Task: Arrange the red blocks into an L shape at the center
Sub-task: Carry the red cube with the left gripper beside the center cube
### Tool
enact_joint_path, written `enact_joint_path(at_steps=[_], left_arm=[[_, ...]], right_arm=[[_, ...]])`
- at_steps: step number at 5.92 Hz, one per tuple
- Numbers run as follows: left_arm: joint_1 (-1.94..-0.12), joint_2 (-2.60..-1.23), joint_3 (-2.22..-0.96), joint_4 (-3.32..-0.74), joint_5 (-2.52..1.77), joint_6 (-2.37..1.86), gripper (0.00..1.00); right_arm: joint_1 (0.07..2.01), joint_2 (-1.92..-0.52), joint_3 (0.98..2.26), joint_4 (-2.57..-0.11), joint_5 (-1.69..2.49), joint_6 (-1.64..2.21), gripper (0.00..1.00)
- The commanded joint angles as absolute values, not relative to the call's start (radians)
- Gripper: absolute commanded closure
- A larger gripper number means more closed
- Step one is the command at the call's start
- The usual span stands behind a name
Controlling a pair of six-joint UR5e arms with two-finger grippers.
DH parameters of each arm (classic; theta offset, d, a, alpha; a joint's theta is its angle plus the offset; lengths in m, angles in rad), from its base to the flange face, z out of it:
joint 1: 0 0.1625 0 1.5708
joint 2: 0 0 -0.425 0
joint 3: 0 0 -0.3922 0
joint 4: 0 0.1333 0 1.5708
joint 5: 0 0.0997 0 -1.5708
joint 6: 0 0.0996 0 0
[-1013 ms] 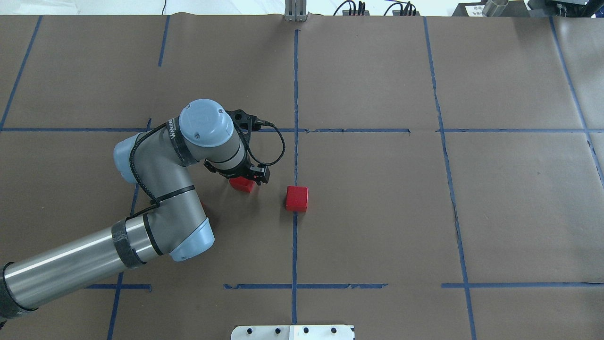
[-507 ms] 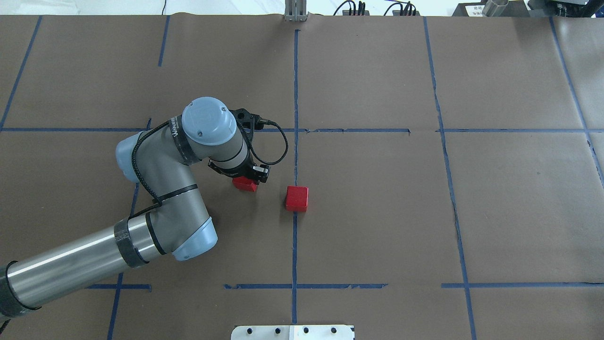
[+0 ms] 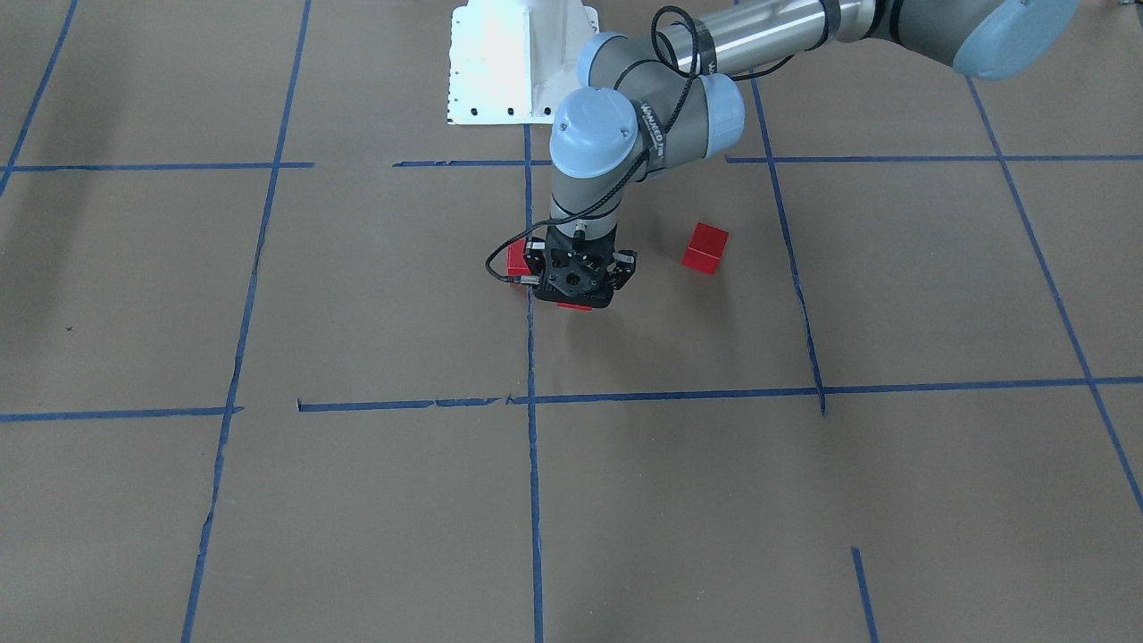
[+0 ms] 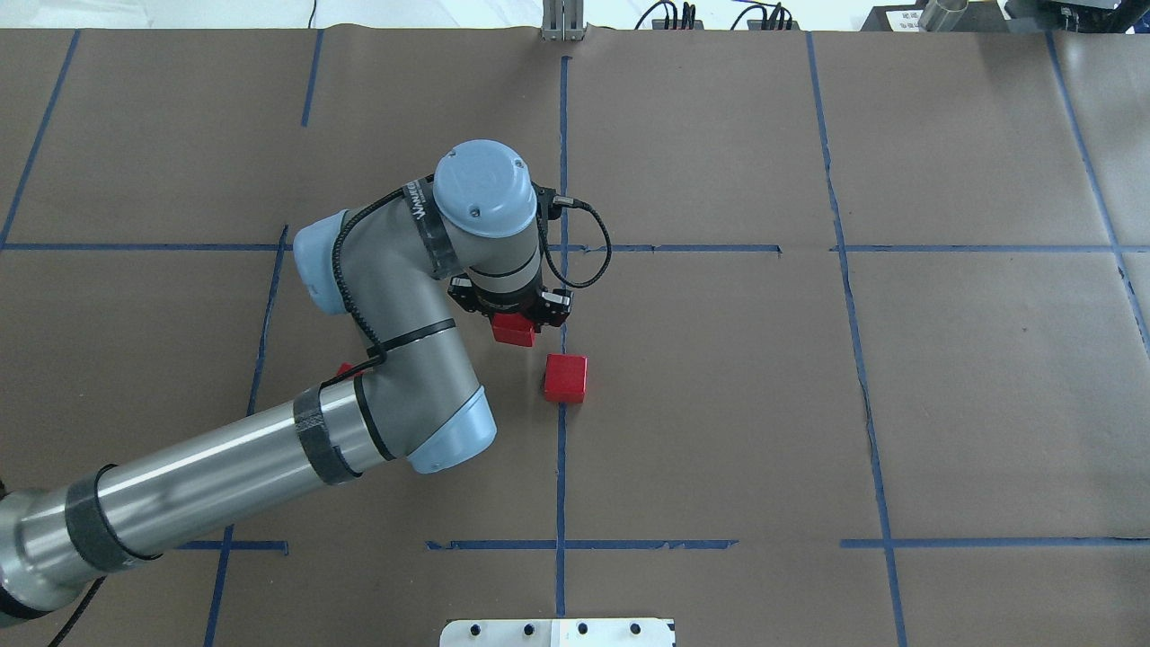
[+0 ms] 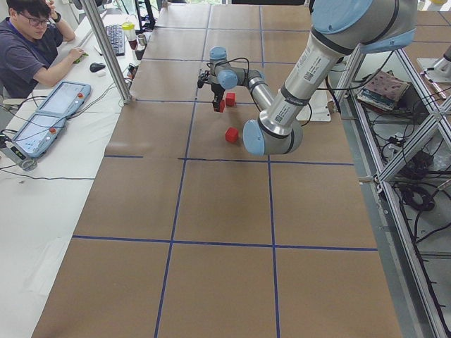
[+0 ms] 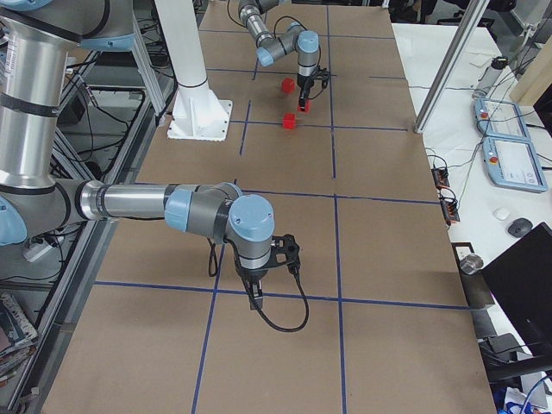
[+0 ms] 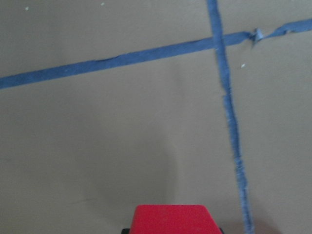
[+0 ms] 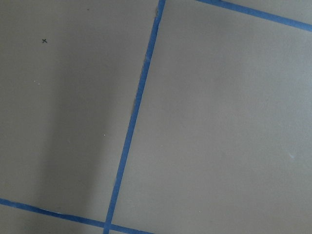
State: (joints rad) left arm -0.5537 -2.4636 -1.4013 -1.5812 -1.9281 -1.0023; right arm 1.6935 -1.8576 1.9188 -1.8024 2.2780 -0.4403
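Observation:
My left gripper [image 4: 515, 325] is shut on a red block [image 4: 513, 333] and holds it just left of the vertical tape line in the center cell [image 4: 701, 395]. The block fills the bottom edge of the left wrist view [image 7: 170, 219]. A second red block [image 4: 565, 377] lies on that tape line, close in front of and to the right of the held one. A third red block [image 3: 705, 247] lies further left, mostly hidden under my forearm in the overhead view [image 4: 346, 369]. My right gripper [image 6: 257, 297] shows only in the exterior right view, so I cannot tell whether it is open.
The brown paper is gridded with blue tape. A white base plate [image 3: 500, 71] sits at the robot's edge. A metal post [image 4: 561, 22] stands at the far edge. An operator [image 5: 28, 42] sits at a side desk with tablets.
My left arm has swung right and carried the held red block toward the center tape line, close to the block lying on it. The other two blocks have not moved.

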Motion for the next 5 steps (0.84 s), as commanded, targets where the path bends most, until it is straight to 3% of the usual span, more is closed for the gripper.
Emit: enact_joint_path(at_steps=[1,5], left_arm=[[-0.554,-2.574,-1.287,-1.578,-1.927,-1.051,0.98],[-0.502,-2.576,-1.261,-1.6,-1.875,-1.106,0.97]], right_arm=[[1.694,-1.858,1.919,-1.802,2.278,-0.44,0.0],[1.694,-1.858,1.917,-1.802,2.278,-0.44,0.0]])
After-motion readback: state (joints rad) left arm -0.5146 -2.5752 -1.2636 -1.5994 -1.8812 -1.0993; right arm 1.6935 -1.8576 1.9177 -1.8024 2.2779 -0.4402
